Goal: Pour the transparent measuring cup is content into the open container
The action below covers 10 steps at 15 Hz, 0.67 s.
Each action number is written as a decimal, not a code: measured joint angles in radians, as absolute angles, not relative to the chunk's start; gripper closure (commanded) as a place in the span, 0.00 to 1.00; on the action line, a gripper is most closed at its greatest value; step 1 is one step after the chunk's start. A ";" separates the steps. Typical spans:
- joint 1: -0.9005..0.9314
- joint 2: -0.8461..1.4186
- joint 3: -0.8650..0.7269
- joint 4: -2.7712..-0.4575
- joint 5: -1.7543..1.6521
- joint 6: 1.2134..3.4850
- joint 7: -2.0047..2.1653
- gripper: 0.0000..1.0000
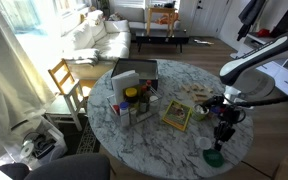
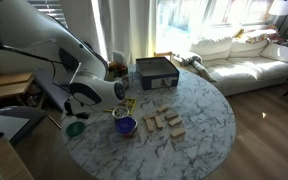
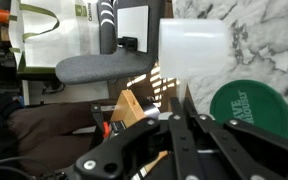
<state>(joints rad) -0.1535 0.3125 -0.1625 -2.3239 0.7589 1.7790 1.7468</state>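
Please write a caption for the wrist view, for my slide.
Tool holding the transparent measuring cup near the green dish.

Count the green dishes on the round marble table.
1. The green dish lies near the table's edge, beside the transparent measuring cup that the gripper holds. The arm may hide others.

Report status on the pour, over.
Fingers shut on measuring cup. Green dish close beside it. Nothing in between.
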 measured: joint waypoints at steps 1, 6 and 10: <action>-0.155 0.332 -0.164 -2.314 0.776 1.778 1.750 0.99; -0.156 0.421 -0.168 -2.271 0.856 1.778 1.779 0.99; -0.156 0.482 -0.169 -2.229 0.882 1.778 1.836 0.99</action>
<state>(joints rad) -0.1555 0.4819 -0.1691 -2.2287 0.8815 1.7778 1.8359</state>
